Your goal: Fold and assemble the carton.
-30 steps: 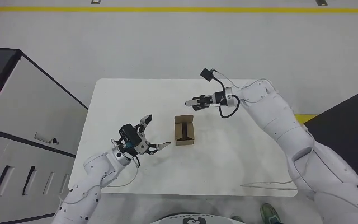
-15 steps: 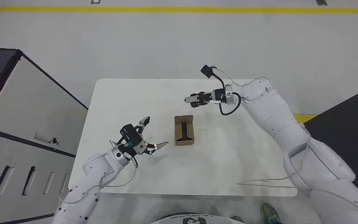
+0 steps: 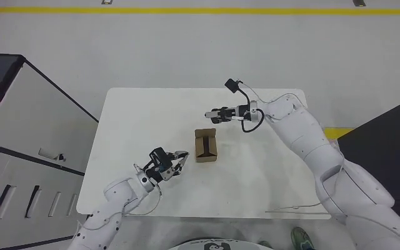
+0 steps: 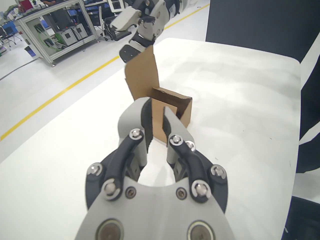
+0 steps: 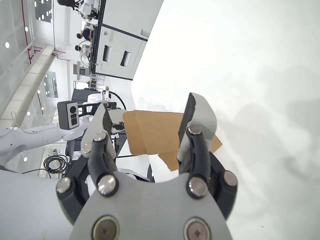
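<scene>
Top view first: the carton (image 3: 205,150) sits about mid-table (image 3: 269,187), standing upright with its mouth open to the ceiling. One flap (image 3: 205,133) sticks up on the far side. The footprint looks close to square from up there, so I honestly can't call a long axis on the base. With the flap raised, the tall direction is straight up. The left hand (image 3: 180,163) is just beside the near wall and the right hand (image 3: 207,115) is near the flap side. Neither is touching the carton.

Left wrist view: the left hand (image 4: 155,122) has its fingers only a narrow gap apart and nothing between them. The carton (image 4: 183,108) is right in front of it, and the flap (image 4: 141,76) rises toward the right hand (image 4: 135,38) beyond.

Right wrist view: the right hand (image 5: 147,116) is spread wide and empty, looking at the carton's (image 5: 155,131) outer face from the flap side.

What could go wrong, as I see it: the carton is light and nothing is pinning it. If the right hand shoves the flap down before the left braces a wall, the carton probably skids or tips toward the left hand. And that narrow left gap could catch a wall edge and crumple it instead of sliding on cleanly.
</scene>
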You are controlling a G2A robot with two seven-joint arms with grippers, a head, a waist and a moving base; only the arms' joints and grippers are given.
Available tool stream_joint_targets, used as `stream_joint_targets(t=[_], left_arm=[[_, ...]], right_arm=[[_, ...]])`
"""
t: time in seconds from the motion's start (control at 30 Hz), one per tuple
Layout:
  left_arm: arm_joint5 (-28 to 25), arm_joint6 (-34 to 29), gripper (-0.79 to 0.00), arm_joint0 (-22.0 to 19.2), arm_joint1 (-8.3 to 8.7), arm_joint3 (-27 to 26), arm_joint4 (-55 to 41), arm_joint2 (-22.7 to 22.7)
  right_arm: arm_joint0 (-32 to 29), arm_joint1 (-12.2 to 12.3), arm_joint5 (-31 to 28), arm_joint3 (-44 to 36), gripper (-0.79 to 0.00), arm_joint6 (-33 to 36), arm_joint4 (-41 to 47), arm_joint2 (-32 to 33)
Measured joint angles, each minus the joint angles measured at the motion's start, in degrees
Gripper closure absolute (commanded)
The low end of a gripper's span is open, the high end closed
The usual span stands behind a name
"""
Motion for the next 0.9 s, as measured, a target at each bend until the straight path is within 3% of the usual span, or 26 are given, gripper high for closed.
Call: stream_joint_targets(t=[0.43, 0.9], left_arm=[[2.81, -0.05, 0.0, -4.59, -1.6, 6.52, 0.99, 8.34], [13.34, -0.09, 0.0, -8.36, -3.31, 12.35, -0.28, 11.39]], right_arm=[[-1.82, -1.85, 1.84, 2.7, 0.0, -1.49, -1.34, -1.42], [-1.44, -3.0, 2.88, 5.85, 0.0, 3.72, -0.07, -1.05]])
